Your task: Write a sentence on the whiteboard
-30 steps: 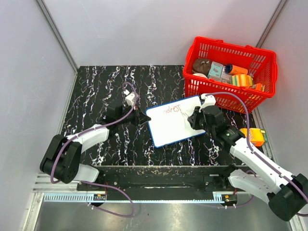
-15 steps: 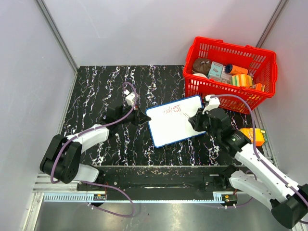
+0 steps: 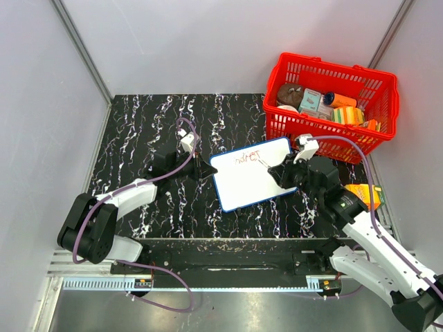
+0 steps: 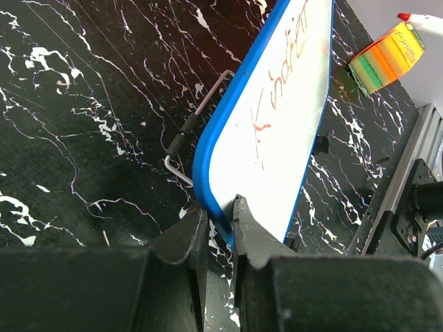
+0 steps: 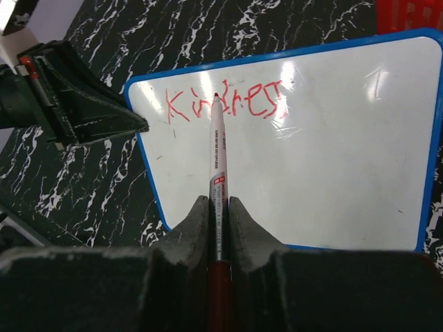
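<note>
One: Both tools first, what are they gripping?

Two: Left gripper (image 4: 216, 207) is pinched narrow on the blue frame at a corner of the whiteboard (image 3: 246, 183). Right gripper (image 5: 217, 204) is clamped tight on a red marker (image 5: 217, 152), whose tip points at the sentence (image 5: 225, 104).

One: Where does the board sit?

Two: Centre of the top view, skewed on the black marbled table (image 3: 138, 138), between the two grippers.

One: Edges and room?

Two: Its upper right corner lies near the red basket (image 3: 387, 111). An orange box (image 3: 367, 196) sits just beside the right arm, at the right of the frame. The widest stretch of tabletop is in the upper left.

One: What's hard to read?

Two: Red letters run along the board's top edge, roughly "Kindnes"; the last strokes blur into glare. I can't tell whether the tip touches the surface. In the top view the right arm covers the board's lower right corner, and the right wrist view clips its upper right corner. In the left wrist view a bent wire (image 4: 181, 135) shows beside the frame, its far end hidden behind the board
</note>
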